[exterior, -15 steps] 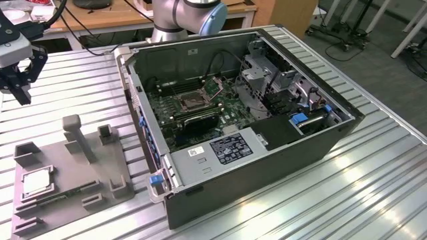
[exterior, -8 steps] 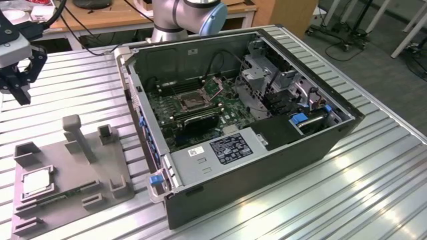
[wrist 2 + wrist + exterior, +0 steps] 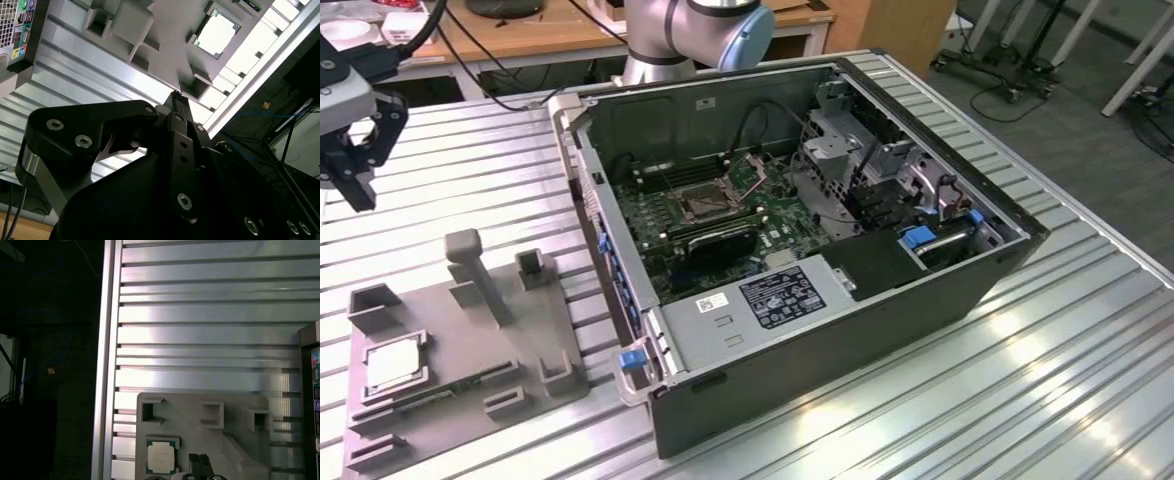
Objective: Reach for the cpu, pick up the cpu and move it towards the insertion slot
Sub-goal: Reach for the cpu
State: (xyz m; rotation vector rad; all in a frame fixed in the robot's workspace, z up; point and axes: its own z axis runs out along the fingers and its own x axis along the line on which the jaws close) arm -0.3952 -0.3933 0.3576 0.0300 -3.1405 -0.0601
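- Ribbed metal table [image 3: 1067, 350] is stretching across the whole scene, and overhead light is glaring off its slats in pale bands.
- Wooden desk [image 3: 494, 45] is standing behind the table, with dark cables [image 3: 594, 22] trailing over it.
- Grey floor [image 3: 1067, 110] is showing past the table on the exterior view's right.
- Wheeled stand base [image 3: 987, 70] is sitting on that floor, with white legs [image 3: 1147, 50] rising near it.
- In the second wrist view, the ground beyond the table's edge is lying in shadow, and a blue cable [image 3: 250, 116] is running across it.

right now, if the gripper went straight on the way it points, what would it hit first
Probably the grey fixture plate, beside the cpu rather than on it; the gripper hangs well above, so depth is uncertain.
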